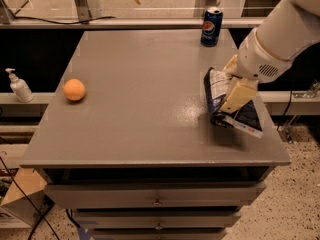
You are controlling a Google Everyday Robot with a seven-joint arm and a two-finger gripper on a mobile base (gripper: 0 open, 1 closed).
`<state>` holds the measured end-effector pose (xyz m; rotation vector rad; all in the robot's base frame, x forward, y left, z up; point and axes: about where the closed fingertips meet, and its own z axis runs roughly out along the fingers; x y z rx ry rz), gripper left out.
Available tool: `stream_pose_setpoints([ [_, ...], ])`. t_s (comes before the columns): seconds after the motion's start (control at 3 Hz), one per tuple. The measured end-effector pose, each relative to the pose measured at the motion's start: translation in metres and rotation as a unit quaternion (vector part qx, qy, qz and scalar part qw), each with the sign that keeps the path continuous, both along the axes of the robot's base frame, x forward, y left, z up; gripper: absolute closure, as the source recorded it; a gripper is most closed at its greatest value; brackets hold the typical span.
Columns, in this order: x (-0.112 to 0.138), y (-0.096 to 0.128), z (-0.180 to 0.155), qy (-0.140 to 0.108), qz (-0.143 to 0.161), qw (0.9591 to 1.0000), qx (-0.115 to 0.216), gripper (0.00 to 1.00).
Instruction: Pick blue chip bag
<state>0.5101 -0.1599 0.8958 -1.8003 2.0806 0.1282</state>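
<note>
One gripper (226, 108) is lifting the one blue chip bag (247, 119) near the table's (150, 134) right front edge, holding it; one Pepsi can (211, 26) at the back; one orange (74, 89) on the left.

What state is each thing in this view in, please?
Chip bag: crumpled, being lifted off the table near its right edge.
Gripper: closed on the chip bag, lifting it.
Can: upright at the table's far edge.
Orange: resting on the table's left side, untouched.
Soap bottle: upright on the ledge left of the table.
Drawers: shut.
</note>
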Motion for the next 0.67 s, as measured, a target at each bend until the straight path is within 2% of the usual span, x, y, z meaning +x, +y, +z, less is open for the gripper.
stream_pose_setpoints([
  [0.33,0.004,0.009,0.033,-0.03,0.016,0.9994,0.0,1.0],
  [0.67,0.013,0.017,0.079,-0.072,0.039,0.9966,0.009,1.0],
])
